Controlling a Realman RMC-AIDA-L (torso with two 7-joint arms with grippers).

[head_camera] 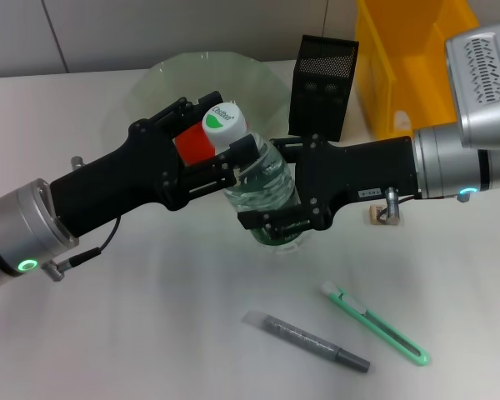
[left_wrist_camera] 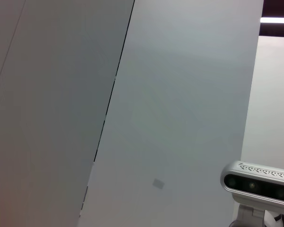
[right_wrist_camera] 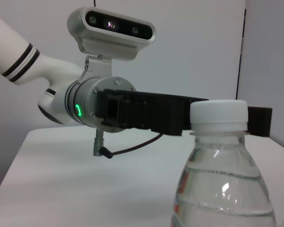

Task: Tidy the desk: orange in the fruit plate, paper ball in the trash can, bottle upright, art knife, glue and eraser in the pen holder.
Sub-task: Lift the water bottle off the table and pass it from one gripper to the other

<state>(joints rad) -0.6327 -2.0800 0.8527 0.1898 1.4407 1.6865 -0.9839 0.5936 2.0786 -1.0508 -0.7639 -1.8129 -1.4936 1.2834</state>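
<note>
Head view, largest to smallest:

- Worktop (head_camera: 150, 333): white, carries everything below
- Bin (head_camera: 400, 67): yellow, far right corner, presumably the trash can
- Plate (head_camera: 158, 83): clear glass, at the back, no orange seen on it
- Holder (head_camera: 323, 83): black mesh, just beside the plate, well apart from the tools
- Left gripper (head_camera: 233, 158): reaches in from the left; fingers sit at the neck of the bottle, beside a red-and-white item I cannot name; whether they are clenched cannot be told
- Right gripper (head_camera: 275, 223): fingers grasping the bottle body low down
- Bottle (head_camera: 267, 196): clear, capped, roughly upright, base at or near the worktop; right wrist view shows cap (right_wrist_camera: 218, 116) level
- Glue (head_camera: 308, 340): grey stick, lying flat near the front
- Knife (head_camera: 375, 323): green, lying just beside the glue
- Eraser (head_camera: 377, 215): small, half hidden behind the right gripper

Step in hand, by judgement: standing the bottle. Seat the base flat, release the right gripper, withdraw sideways without brushing the cap
</note>
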